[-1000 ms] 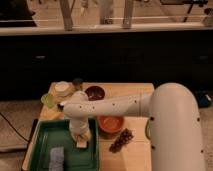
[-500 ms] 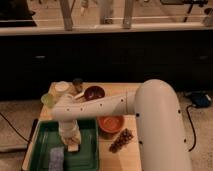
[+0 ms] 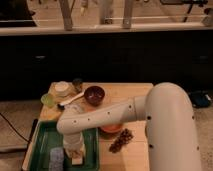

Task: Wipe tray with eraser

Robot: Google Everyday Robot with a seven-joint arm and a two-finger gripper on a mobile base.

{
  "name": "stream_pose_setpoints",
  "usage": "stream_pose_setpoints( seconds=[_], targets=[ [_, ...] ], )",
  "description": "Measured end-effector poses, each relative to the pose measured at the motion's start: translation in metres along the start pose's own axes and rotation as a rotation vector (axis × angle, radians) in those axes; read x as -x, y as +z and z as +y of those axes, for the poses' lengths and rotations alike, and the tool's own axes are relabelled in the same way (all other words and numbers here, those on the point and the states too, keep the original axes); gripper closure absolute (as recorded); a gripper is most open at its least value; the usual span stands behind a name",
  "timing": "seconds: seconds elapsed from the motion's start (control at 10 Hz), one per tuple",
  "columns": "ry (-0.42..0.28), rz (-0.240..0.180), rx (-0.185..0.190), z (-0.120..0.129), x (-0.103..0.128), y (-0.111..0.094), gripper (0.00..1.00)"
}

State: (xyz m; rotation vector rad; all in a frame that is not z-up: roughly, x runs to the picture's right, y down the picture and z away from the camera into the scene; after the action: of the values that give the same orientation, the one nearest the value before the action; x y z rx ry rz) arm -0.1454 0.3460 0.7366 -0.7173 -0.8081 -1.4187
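Dark cabinets back a wooden table (image 3: 135,95). On its near left part lies the green tray (image 3: 40,145), its near end cut off by the frame. The white arm (image 3: 115,115) reaches from the right, bends and drops the gripper (image 3: 75,154) into the tray, near its right rim. The eraser (image 3: 77,161) shows as 1 pale block at the gripper's tip, on the tray floor. Its long axis cannot be told, nor whether the gripper clasps it. Just left lies 1 blue-grey pad (image 3: 56,159), lengthwise near to far.
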Motion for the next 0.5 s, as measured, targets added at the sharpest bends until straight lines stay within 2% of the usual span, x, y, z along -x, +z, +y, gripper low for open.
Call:
stream_pose_setpoints(
  seconds=[0.3, 0.5],
  targets=[
    [0.088, 0.017, 0.003, 0.041, -0.011, -0.010, 1.00],
    [0.109, 0.034, 0.004, 0.045, -0.033, -0.022, 1.00]
  ],
)
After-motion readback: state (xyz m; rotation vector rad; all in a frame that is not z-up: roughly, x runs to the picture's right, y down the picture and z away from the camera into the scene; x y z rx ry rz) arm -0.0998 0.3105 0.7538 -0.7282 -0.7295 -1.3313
